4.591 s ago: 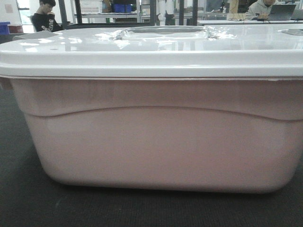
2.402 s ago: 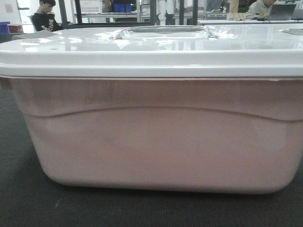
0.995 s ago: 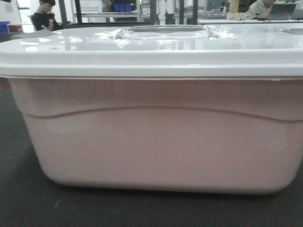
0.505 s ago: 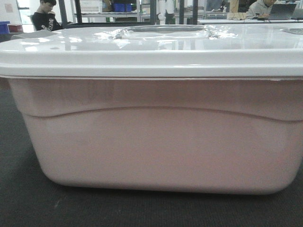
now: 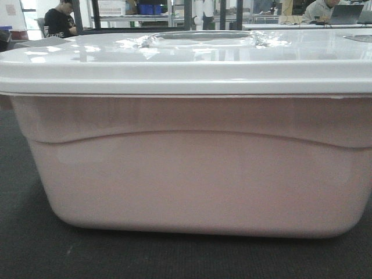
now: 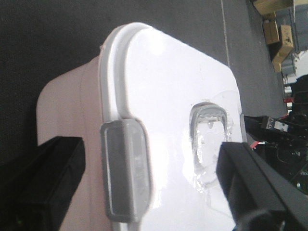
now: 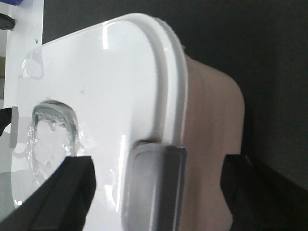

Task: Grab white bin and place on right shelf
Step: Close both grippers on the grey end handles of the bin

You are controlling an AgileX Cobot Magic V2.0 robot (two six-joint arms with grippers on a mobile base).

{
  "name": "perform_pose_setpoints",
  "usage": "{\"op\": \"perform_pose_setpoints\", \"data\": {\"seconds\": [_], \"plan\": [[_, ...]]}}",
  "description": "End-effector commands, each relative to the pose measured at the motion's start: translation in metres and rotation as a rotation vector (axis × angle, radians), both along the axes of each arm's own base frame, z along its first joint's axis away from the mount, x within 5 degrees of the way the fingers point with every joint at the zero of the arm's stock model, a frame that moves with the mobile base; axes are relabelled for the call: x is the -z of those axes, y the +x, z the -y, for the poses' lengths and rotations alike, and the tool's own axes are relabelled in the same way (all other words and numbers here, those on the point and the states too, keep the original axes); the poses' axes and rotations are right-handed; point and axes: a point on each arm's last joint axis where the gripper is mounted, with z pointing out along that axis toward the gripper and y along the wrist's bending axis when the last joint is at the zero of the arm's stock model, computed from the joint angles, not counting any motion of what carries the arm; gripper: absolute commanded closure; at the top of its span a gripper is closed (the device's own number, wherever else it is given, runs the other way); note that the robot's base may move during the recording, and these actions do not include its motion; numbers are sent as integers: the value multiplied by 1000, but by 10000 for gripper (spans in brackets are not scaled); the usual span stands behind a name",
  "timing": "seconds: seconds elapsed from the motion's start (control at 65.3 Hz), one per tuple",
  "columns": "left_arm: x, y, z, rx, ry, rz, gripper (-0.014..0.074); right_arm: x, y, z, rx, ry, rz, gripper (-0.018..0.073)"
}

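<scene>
Dark grey carpeted floor [image 5: 23, 244]: underlies everything. Large rectangular pinkish-white plastic bin [image 5: 197, 180]: stands on that floor and fills the front view, with its glossy white lid [image 5: 186, 64] seated. My left gripper [image 6: 149, 154]: black jaws spread wide, one end's grey latch [image 6: 122, 173] between them. My right gripper [image 7: 156, 166]: likewise wide, straddling the opposite grey clip [image 7: 154, 183]. Recessed lid handle [image 5: 200, 38]: central. Far wall notice [image 5: 9, 9]: print unreadable.

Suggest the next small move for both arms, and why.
Probably close both hands. The left hand and right hand are open, each straddling a grey latch at opposite ends of the white bin, with visible gaps to the fingers. The bin sits on the dark floor, so a grip looks needed before lifting.
</scene>
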Motion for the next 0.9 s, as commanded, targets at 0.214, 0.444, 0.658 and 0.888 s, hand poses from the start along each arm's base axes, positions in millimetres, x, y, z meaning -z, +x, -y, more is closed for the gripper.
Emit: {"op": "perform_pose_setpoints", "data": {"seconds": [0.214, 0.444, 0.658, 0.888], "plan": [[-14, 0, 5, 96, -87, 72, 136, -7, 6, -4, -124, 159, 64, -73], [-3, 7, 5, 106, -100, 35, 136, 12, 1, -6, -129, 179, 14, -73], [-4, 7, 5, 106, -105, 35, 136, 12, 0, -8, -137, 180, 17, -73], [-4, 7, 5, 107, -106, 35, 136, 9, -4, -25, -213, 170, 34, -73]]}}
